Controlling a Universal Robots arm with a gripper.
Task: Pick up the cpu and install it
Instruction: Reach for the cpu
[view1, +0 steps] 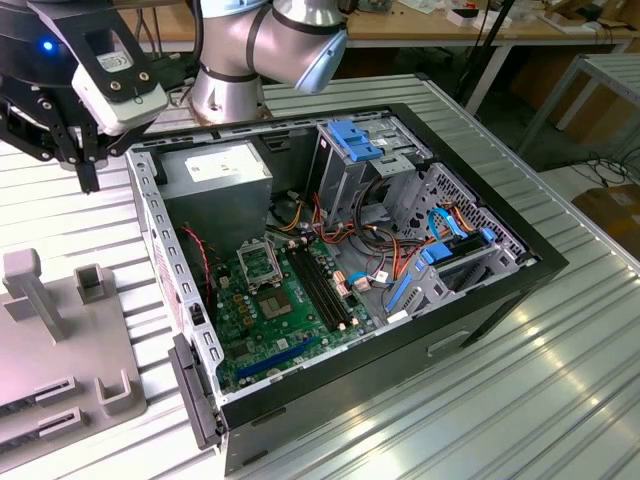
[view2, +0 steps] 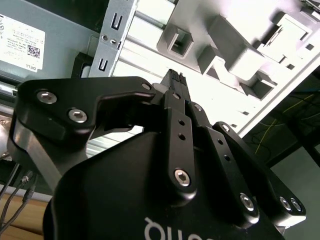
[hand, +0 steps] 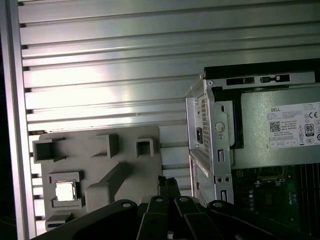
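The cpu (hand: 65, 191) is a small flat square chip with a bright, silvery metal top. In the first wrist view it lies face up and level, seated in a square pocket of the grey fixture (hand: 90, 165), near one corner.

A ribbed metal counter (view1: 500, 420) carries an open black case (view1: 350, 385). Inside the case, a grey power supply (view1: 215, 170) sits at the rear corner on the exterior view's left. A green board (view1: 270, 320) lies flat on the floor of the case, with black memory slots (view1: 320, 285) running along it. A drive cage with a blue latch (view1: 355, 140) stands beside the power supply. Red and orange cables (view1: 400, 255) run near the cage. A grey fixture (view1: 40, 340) with raised posts and pockets lies on the counter, just beside the case on the exterior view's left.
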